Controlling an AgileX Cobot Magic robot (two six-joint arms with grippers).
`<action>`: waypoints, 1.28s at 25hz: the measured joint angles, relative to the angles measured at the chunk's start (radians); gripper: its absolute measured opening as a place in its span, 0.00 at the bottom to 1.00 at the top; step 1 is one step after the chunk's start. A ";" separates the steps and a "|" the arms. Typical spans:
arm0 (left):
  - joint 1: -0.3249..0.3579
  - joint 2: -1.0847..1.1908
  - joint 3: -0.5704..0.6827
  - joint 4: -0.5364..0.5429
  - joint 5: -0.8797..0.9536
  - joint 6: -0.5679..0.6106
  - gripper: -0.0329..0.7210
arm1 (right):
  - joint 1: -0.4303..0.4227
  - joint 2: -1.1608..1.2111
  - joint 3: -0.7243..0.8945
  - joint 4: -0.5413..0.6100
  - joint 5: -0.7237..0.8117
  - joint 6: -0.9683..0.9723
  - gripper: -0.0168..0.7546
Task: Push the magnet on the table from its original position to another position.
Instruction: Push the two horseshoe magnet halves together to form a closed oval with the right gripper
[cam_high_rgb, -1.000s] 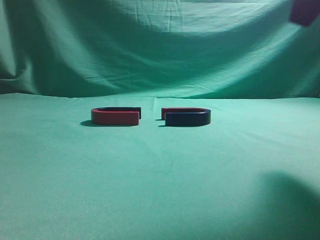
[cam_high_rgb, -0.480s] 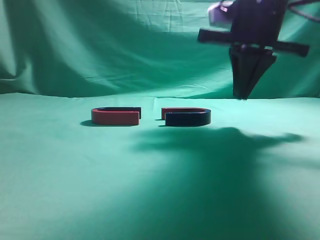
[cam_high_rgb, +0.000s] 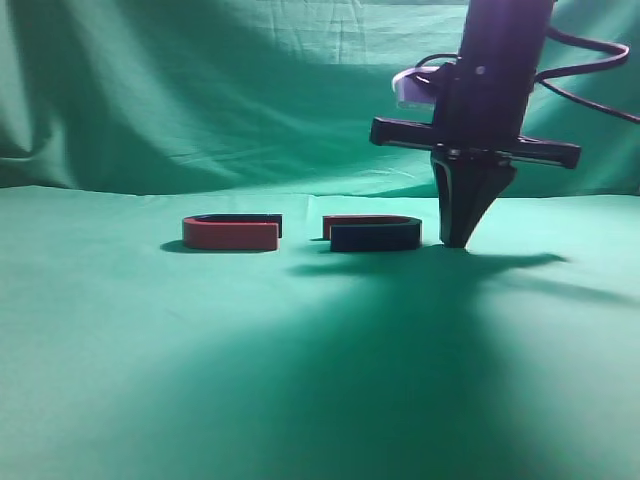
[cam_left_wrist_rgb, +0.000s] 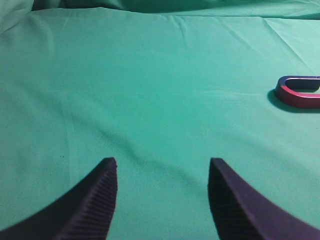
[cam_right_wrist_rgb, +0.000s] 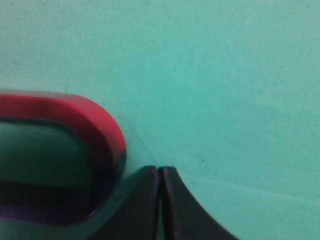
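Magnet (cam_high_rgb: 375, 235) sits flat on the table (cam_high_rgb: 150, 350), a bit right of centre in the exterior view, dark arm facing the camera and red arm behind, with its open end pointing to 9 o'clock. Looks like a rigid, low, fairly dense horseshoe, so my guess is it'll slide on the cloth rather than tip, though the fabric might drag or bunch a little.

No grabbing needed, I'd say. Best contact is the curved bend at its 3 o'clock end, pushing square on so it doesn't spin. One catch: the other magnet (cam_high_rgb: 231, 232) lies at 9 o'clock with its open end facing this one, a gap between them. Shove it that way and they could snap together or kick apart, hard to tell which.

Right gripper (cam_high_rgb: 463, 238) is down at table level just off the bend, at the magnet's 3 o'clock. In the right wrist view its fingers (cam_right_wrist_rgb: 172, 200) are pressed together with nothing between them, tip just beside the curve (cam_right_wrist_rgb: 100, 130); can't tell if it's actually touching.

Left gripper (cam_left_wrist_rgb: 162, 197) is spread wide over bare cloth, well away, with the red-fronted magnet at its 2 o'clock.
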 joint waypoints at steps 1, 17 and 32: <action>0.000 0.000 0.000 0.000 0.000 0.000 0.54 | 0.002 0.002 -0.004 0.002 -0.005 0.000 0.02; 0.000 0.000 0.000 0.000 0.000 0.000 0.54 | 0.063 0.014 -0.008 0.055 -0.115 0.002 0.02; 0.000 0.000 0.000 0.000 0.000 0.000 0.54 | 0.071 0.013 -0.237 0.022 0.174 0.002 0.02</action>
